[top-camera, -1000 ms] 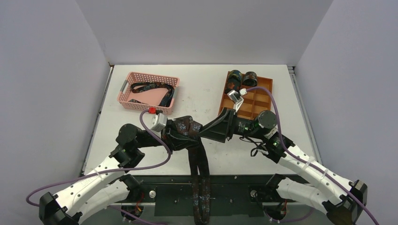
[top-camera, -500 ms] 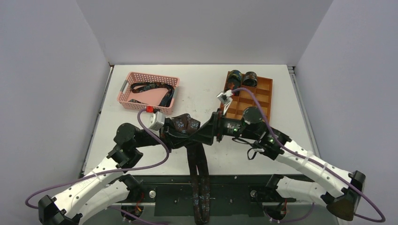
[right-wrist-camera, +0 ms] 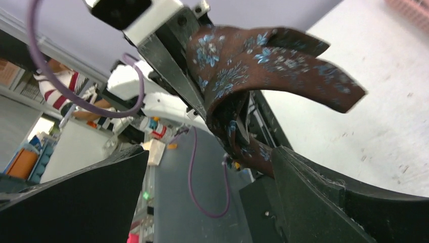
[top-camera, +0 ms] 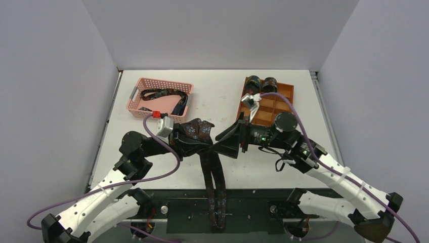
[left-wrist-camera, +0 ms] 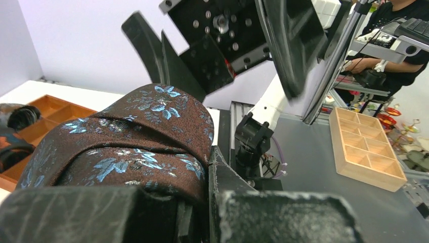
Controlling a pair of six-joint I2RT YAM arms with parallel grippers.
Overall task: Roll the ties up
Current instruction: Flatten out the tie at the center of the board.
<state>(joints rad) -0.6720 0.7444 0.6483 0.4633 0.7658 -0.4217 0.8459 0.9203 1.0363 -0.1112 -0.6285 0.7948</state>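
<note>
A dark brown tie (top-camera: 195, 132) with small blue flowers is folded over and clamped in my left gripper (top-camera: 198, 140) above the table's front middle. Its two long tails (top-camera: 214, 187) hang down over the front edge. In the left wrist view the fold (left-wrist-camera: 136, 126) sits pinched between my left gripper's (left-wrist-camera: 202, 177) fingers. My right gripper (top-camera: 222, 143) is open wide, right beside the fold and apart from it. In the right wrist view the tie (right-wrist-camera: 238, 66) hangs ahead of my right gripper's (right-wrist-camera: 212, 202) spread jaws. Two rolled ties (top-camera: 260, 84) stand in the orange tray.
A pink basket (top-camera: 135, 104) at the back left holds another loose dark tie (top-camera: 164, 96). The orange compartment tray (top-camera: 281, 101) lies at the back right. Purple cables (top-camera: 167, 162) loop over both arms.
My right gripper went in towards the tie, then drew back a little to the right, still open. My left gripper has lifted the tie slightly, so the tails hang higher.
</note>
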